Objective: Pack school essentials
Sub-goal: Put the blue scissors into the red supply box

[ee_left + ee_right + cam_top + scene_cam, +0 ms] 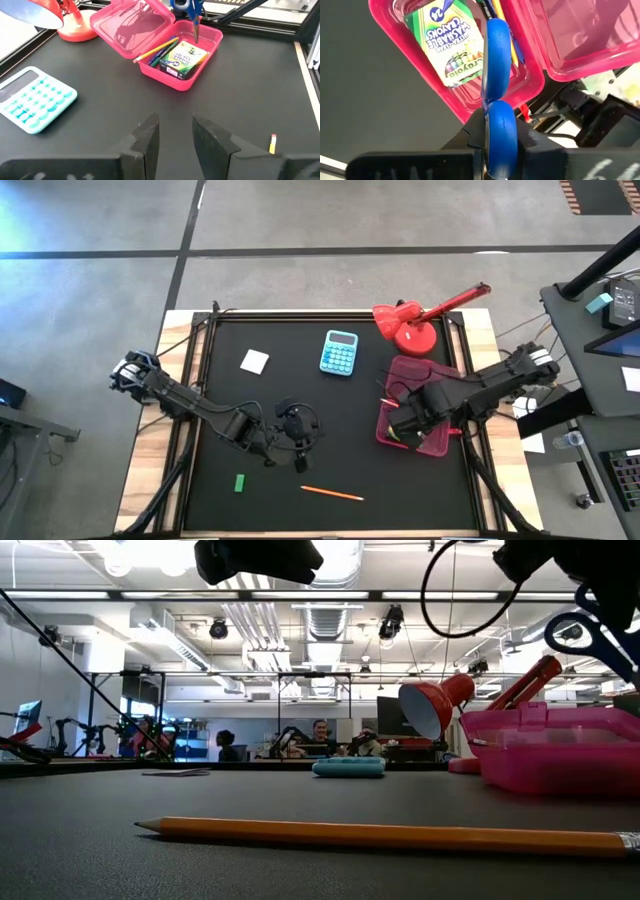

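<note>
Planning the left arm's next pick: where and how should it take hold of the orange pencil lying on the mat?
Grip the pencil at mid-shaft, coming straight down, fingers closing across its width. It lies flat and alone, thin and long; the left gripper hovers open nearby.

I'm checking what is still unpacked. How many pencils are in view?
At least 4: one pencil on the mat near the front edge, and at least three pencils in the pink box beside the crayon box. More may be hidden there.

You see two dark jointed arms | left gripper (175, 132): matte black, blocky angular fingers | right gripper (497, 142): same black fingers | looped black cable (450, 590) overhead
</note>
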Action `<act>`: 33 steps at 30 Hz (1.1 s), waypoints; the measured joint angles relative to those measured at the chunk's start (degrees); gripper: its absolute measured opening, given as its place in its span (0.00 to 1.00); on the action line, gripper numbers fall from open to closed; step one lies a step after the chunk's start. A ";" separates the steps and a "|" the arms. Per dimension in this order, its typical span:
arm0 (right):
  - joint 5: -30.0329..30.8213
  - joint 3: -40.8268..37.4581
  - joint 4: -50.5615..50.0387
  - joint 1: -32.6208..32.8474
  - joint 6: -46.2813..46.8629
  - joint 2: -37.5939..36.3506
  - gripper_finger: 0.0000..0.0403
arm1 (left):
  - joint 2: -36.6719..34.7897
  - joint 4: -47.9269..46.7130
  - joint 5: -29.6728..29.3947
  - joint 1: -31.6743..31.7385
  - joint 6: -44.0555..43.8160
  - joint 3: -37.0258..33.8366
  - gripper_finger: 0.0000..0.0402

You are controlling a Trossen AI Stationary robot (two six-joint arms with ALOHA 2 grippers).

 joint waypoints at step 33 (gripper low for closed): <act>0.00 0.48 -0.02 0.00 -13.88 4.65 0.29 | 0.02 -0.03 -0.01 0.00 -0.07 -0.43 0.24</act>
